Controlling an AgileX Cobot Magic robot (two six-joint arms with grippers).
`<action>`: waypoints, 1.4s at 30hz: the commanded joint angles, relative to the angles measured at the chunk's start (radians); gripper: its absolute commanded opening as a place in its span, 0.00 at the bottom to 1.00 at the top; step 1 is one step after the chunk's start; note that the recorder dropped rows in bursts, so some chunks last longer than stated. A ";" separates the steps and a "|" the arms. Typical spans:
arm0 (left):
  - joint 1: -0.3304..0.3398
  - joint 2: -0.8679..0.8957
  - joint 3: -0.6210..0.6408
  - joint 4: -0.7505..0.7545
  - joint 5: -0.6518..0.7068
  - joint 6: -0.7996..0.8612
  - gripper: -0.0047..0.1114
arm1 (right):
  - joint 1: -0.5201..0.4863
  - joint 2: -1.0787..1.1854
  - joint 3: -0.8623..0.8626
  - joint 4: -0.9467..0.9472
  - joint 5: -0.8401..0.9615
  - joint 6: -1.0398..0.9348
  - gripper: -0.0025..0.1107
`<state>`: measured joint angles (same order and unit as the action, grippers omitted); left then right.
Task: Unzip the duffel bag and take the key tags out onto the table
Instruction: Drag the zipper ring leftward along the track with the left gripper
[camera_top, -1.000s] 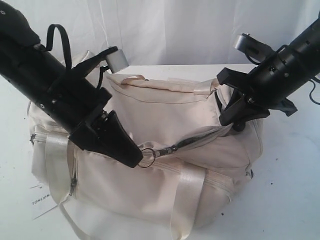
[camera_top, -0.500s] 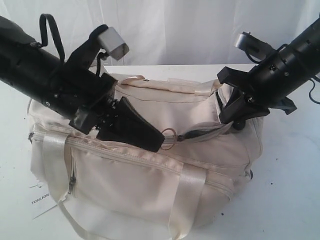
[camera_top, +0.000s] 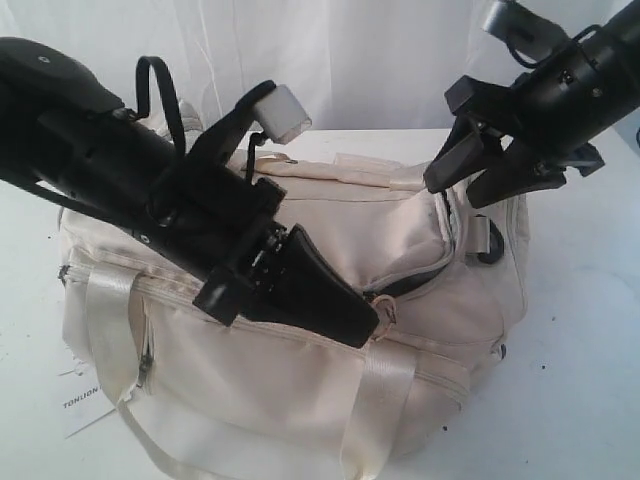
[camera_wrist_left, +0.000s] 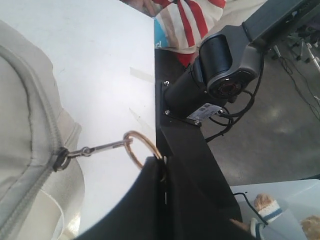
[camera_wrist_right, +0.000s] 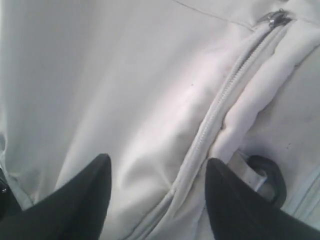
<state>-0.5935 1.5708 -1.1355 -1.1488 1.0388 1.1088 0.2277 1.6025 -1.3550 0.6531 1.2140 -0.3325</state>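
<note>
Surface: the table (camera_top: 585, 340) is white and flat with a few dark specks. It lies bare on both sides of the bag.
Room: a white backdrop (camera_top: 380, 60) hangs right behind the table's far edge. In my left wrist view, grey floor (camera_wrist_left: 280, 130) and a red-and-white striped cloth (camera_wrist_left: 187, 20) show past a table edge.
Task item: the duffel bag (camera_top: 290, 390) sits on the table in the middle of the exterior view. Its cream handles (camera_top: 372, 395) drape down the front.
Zip: the top zipper (camera_top: 412, 282) is parted into a short dark slit toward the bag's right end. I cannot make out the contents.
Left pincer: my left pincer (camera_top: 366, 328) is pressed together on the pull ring (camera_wrist_left: 141, 150). A small clip (camera_wrist_left: 95, 148) links the ring to the slider.
Right pincer: my right pincer (camera_top: 458, 190) is spread with nothing between the fingers (camera_wrist_right: 82, 197). It hovers just above the bag's right end, over the end zipper (camera_wrist_right: 220, 110) and near a black strap ring (camera_wrist_right: 270, 177).
Edges: a paper label (camera_top: 80, 400) pokes out at the bag's left front corner.
Open room: the widest bare stretch is right of the bag, with a narrower strip on the left. My left arm crosses above the bag's left half.
</note>
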 joint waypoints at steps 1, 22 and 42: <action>-0.020 0.013 0.009 -0.035 0.107 0.010 0.04 | -0.007 -0.057 -0.003 0.005 0.007 0.009 0.49; -0.020 0.046 0.009 -0.002 0.140 0.018 0.04 | -0.007 -0.158 0.358 0.192 -0.107 0.153 0.49; -0.020 0.046 0.009 0.048 0.182 0.021 0.04 | -0.007 -0.103 0.369 0.204 -0.122 0.108 0.02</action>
<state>-0.5935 1.6237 -1.1355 -1.1136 1.0999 1.1398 0.2271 1.4993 -0.9911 0.8639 1.1061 -0.2020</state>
